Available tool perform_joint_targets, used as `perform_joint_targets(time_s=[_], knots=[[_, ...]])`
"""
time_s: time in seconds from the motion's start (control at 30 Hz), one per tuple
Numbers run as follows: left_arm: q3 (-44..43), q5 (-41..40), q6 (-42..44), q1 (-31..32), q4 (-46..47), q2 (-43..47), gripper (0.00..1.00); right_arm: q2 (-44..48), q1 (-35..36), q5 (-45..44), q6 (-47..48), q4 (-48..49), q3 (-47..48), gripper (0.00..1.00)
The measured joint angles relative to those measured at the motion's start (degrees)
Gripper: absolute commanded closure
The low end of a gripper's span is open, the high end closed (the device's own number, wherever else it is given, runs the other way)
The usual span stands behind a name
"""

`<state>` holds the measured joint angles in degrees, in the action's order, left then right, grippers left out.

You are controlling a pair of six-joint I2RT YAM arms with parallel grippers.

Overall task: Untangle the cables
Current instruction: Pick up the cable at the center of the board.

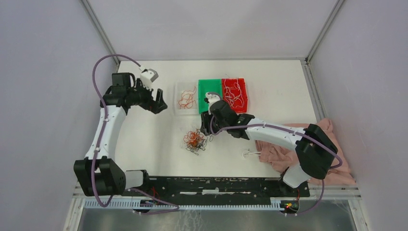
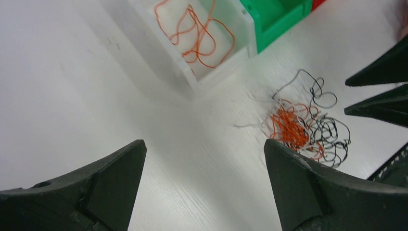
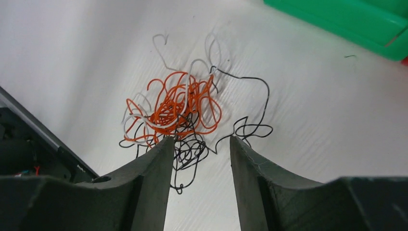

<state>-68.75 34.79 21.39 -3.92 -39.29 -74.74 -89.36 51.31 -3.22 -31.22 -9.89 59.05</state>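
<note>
The cables point(image 1: 195, 141) lie in a fist-sized tangle of orange, black and white wire on the white table, in front of the bins. In the right wrist view the tangle point(image 3: 173, 110) sits just beyond my right gripper point(image 3: 202, 139). That gripper is partly open, with black loops showing below its gap and nothing gripped. From above, the right gripper point(image 1: 208, 124) hovers just right of the tangle. My left gripper point(image 2: 204, 144) is wide open and empty, and the tangle point(image 2: 298, 127) lies to its right. It hangs left of the trays point(image 1: 159, 103).
A clear tray point(image 1: 177, 96) holds orange cables, and its wall point(image 2: 211, 77) also shows in the left wrist view. Beside it stand a green bin point(image 1: 208, 86) and a red bin point(image 1: 245, 94) with white cables. A pink cloth point(image 1: 288, 144) and a loose white cable point(image 1: 250, 154) lie at right.
</note>
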Motion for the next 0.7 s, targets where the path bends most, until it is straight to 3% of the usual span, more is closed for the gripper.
perform_joint_targets(time_s=[0.23,0.4,0.57,0.7], knots=[[8.70,0.26,8.81,5.86,-5.07,2.80,0.04,-1.55,1.46,4.13,-2.23,3.61,-0.66,0.49],[14.97,-2.67,12.55,13.20,-5.99,4.48,0.15,-5.05,2.71,4.61,-4.15,5.07,-0.63,0.54],[18.21,-4.83,12.46,16.68,-2.91,3.13,0.31,-5.70,3.23,3.45,-4.96,4.94,-0.63,0.61],[18.25,-5.95,12.33,17.05,2.49,-1.73,0.35,-5.07,3.21,1.68,-5.11,4.96,-1.49,0.64]])
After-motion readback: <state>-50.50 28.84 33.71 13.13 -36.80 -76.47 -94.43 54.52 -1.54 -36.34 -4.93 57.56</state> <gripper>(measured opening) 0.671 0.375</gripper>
